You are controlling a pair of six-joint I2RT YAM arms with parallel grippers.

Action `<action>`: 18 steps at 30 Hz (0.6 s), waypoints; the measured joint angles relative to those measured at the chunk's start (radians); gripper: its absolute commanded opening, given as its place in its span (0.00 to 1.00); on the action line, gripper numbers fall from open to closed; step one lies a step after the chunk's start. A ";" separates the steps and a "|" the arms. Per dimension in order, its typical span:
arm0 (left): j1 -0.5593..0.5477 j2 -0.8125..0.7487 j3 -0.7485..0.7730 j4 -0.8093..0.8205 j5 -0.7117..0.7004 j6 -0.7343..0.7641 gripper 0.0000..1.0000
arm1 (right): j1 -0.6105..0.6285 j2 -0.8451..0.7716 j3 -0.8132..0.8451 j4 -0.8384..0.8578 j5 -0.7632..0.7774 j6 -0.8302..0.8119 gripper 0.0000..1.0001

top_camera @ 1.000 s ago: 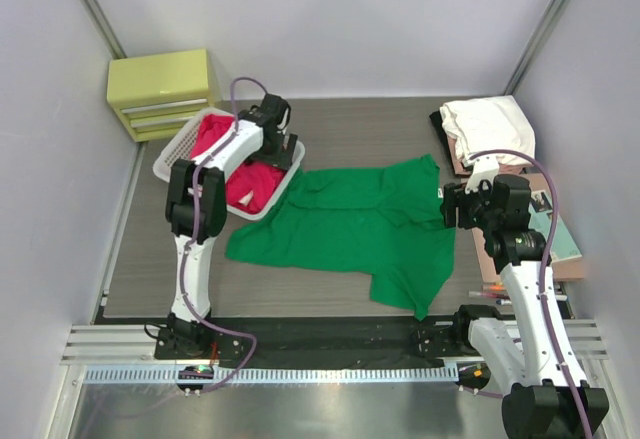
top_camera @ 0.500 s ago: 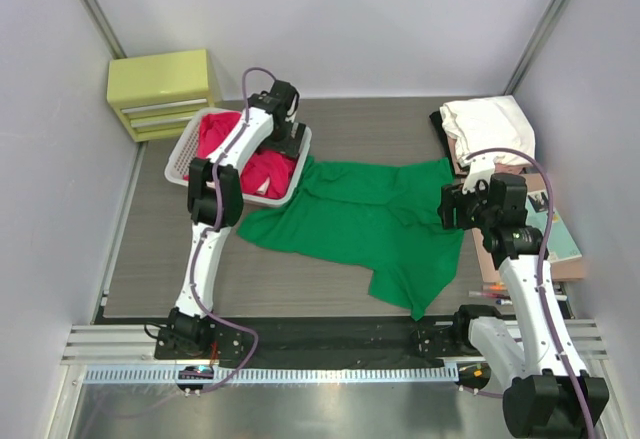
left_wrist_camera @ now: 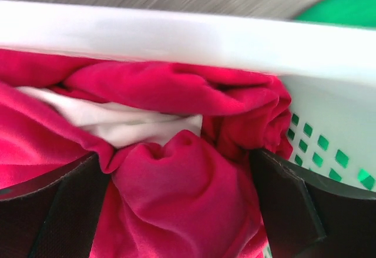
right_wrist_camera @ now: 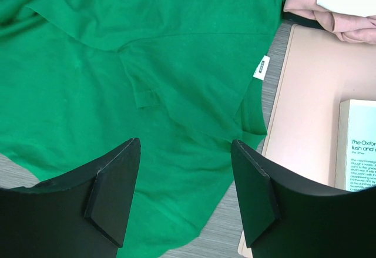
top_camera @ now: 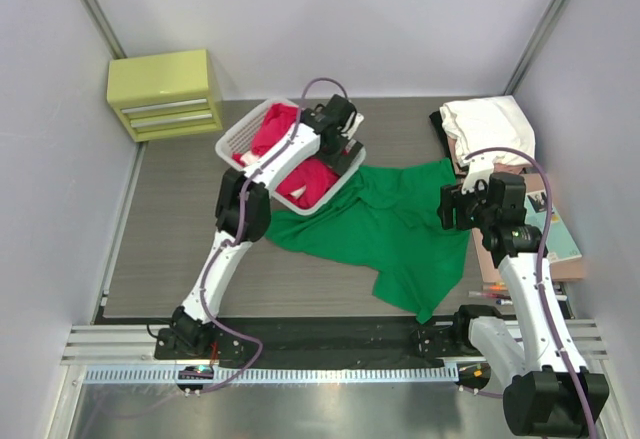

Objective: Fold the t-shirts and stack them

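Observation:
A bright green t-shirt (top_camera: 395, 224) lies rumpled on the table, with its white neck label (right_wrist_camera: 261, 66) showing in the right wrist view (right_wrist_camera: 147, 64). My right gripper (top_camera: 452, 206) is open and empty above the shirt's right edge (right_wrist_camera: 185, 193). Red t-shirts (top_camera: 305, 181) fill the white slatted basket (top_camera: 235, 139). My left gripper (top_camera: 340, 139) is down inside the basket's right end, open, with its fingers either side of a bulge of red cloth (left_wrist_camera: 176, 211). A white cloth (left_wrist_camera: 135, 123) lies among the red. Folded white, pink and black shirts (top_camera: 490, 124) are stacked at the back right.
The basket's rim (left_wrist_camera: 176, 32) crosses the top of the left wrist view, and its right end rests on the green shirt's left edge. A yellow drawer unit (top_camera: 165, 89) stands at the back left. A pink board (right_wrist_camera: 305, 111) with a book (top_camera: 550, 224) lies along the right.
My left arm swung right and took the basket with it, turning it onto the green shirt's left side. The shirt bunched up toward the right. My right arm barely moved.

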 measured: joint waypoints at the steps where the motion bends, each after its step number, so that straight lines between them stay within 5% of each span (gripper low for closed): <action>1: -0.010 0.015 0.026 -0.002 0.003 0.001 0.98 | 0.000 -0.002 0.000 0.000 0.000 0.000 0.69; 8: -0.001 0.088 0.113 0.023 0.024 0.007 0.98 | 0.000 -0.029 -0.002 0.000 -0.005 -0.004 0.69; 18: 0.215 0.096 0.114 0.075 0.031 -0.002 0.99 | 0.000 -0.029 -0.002 0.000 -0.015 -0.018 0.69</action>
